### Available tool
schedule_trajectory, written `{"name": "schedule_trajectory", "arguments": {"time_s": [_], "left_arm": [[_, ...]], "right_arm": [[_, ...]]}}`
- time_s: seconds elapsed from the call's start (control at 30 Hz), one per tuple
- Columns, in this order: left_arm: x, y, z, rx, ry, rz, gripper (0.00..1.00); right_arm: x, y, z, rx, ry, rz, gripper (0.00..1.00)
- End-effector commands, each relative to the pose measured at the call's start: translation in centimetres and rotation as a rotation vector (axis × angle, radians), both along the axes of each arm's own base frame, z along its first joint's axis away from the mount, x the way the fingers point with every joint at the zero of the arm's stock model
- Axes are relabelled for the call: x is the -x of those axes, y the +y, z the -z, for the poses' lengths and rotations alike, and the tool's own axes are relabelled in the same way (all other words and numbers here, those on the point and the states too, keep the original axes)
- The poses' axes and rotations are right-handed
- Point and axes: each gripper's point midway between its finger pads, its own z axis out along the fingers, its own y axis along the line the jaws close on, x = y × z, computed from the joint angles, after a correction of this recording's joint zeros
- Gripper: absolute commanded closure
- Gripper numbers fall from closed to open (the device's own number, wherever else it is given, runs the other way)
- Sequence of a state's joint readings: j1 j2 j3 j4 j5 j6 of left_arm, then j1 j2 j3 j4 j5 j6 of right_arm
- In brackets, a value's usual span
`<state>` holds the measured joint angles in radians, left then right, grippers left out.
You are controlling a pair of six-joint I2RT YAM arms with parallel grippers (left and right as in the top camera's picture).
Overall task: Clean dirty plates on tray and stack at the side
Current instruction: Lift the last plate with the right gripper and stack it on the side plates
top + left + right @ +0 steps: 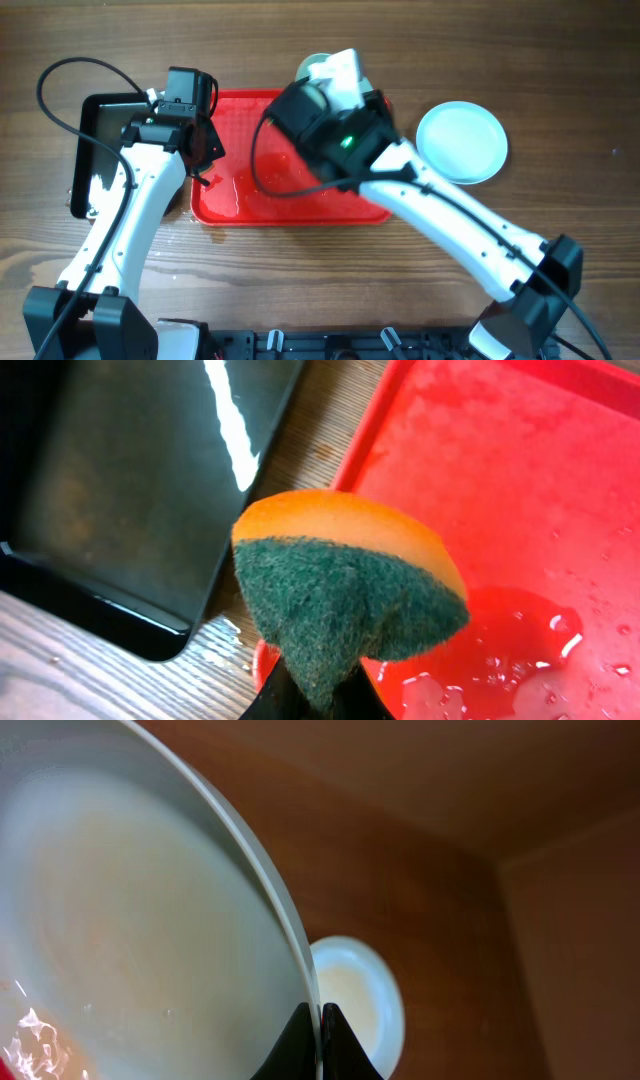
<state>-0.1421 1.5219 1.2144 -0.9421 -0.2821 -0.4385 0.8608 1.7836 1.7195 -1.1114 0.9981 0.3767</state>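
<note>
Orange-green sponge (345, 590) is clamped by the left end effector (318, 698) over the red tray's (230, 205) left edge. A plate (130, 920) is gripped at its rim by the right end effector (320, 1038); another plate (462, 142) is laid beside the tray.

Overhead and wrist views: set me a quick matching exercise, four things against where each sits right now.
Things
1. green-and-orange scouring sponge
2. pale mint-white round plate filling the right wrist view
3. pale mint-white round plate at the overhead view's right
4. glossy black rectangular tray

Places
A. flat on the wooden table, right of the red plastic tray
B. clamped at its rim in the right jaws
C. left of the red tray
D. pinched in the left jaws

Pairs: 1-D, 2-B, 3-A, 4-C
</note>
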Motion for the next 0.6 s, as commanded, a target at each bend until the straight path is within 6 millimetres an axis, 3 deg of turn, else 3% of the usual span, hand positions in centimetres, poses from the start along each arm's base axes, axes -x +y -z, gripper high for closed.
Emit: {"name": "schedule_trajectory", "arguments": {"time_s": [0.0,0.07,0.23,0.47,0.57], "left_arm": [[0.0,-0.7,0.5,0.040,0.018,0.050,0.96],[0.0,-0.7,0.5,0.040,0.019,0.050,0.96],[0.0,-0.8,0.6,0.047,0.019,0.052,0.96],[0.0,-0.8,0.6,0.047,0.019,0.052,0.96],[0.0,-0.8,0.6,0.047,0.018,0.052,0.96]], "right_arm": [[0.5,0.4,-4.3,0.174,-0.162,-0.006,0.95],[0.9,1.3,-5.6,0.231,-0.212,-0.023,0.96],[1.1,2.7,-6.8,0.270,-0.245,-0.056,0.96],[1.0,2.8,-6.7,0.246,-0.255,-0.049,0.96],[1.0,3.3,-5.5,0.189,-0.224,-0.074,0.96]]}}
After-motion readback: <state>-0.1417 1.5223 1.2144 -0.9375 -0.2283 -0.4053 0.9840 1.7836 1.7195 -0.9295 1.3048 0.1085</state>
